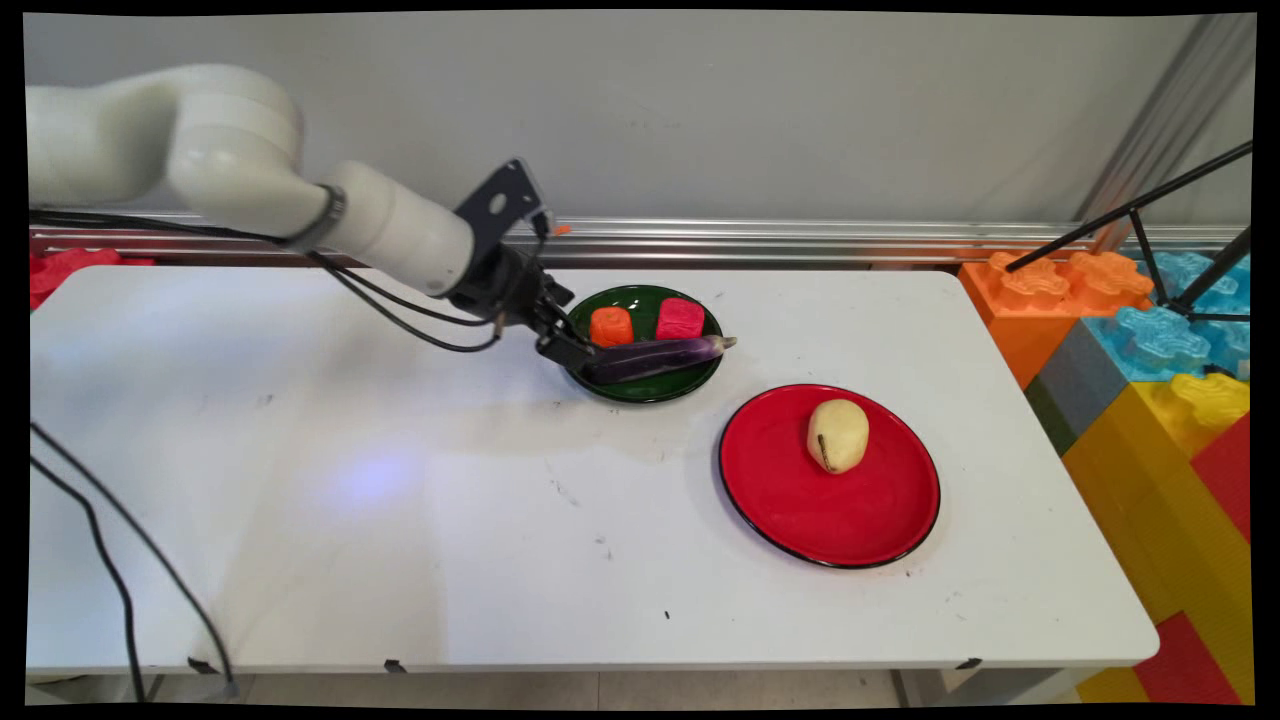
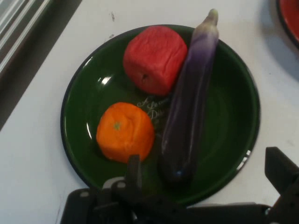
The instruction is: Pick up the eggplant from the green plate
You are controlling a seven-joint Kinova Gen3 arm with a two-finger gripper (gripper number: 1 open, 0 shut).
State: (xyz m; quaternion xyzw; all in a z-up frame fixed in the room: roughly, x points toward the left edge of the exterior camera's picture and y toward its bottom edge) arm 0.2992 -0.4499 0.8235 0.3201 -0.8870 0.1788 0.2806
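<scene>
Green plate (image 1: pixel 700 380) sits upper centre of your main view, holding an orange (image 1: pixel 611 326), a red fruit (image 1: pixel 680 318) and an eggplant (image 1: pixel 655 358). Your gripper (image 1: pixel 572 352) hangs over the plate's left rim at the eggplant's blunt end, fingers (image 2: pixel 134 169) spread wide, gripping nothing. Lower right, a red plate (image 1: pixel 800 500) carries a pear (image 1: pixel 837 435).
</scene>
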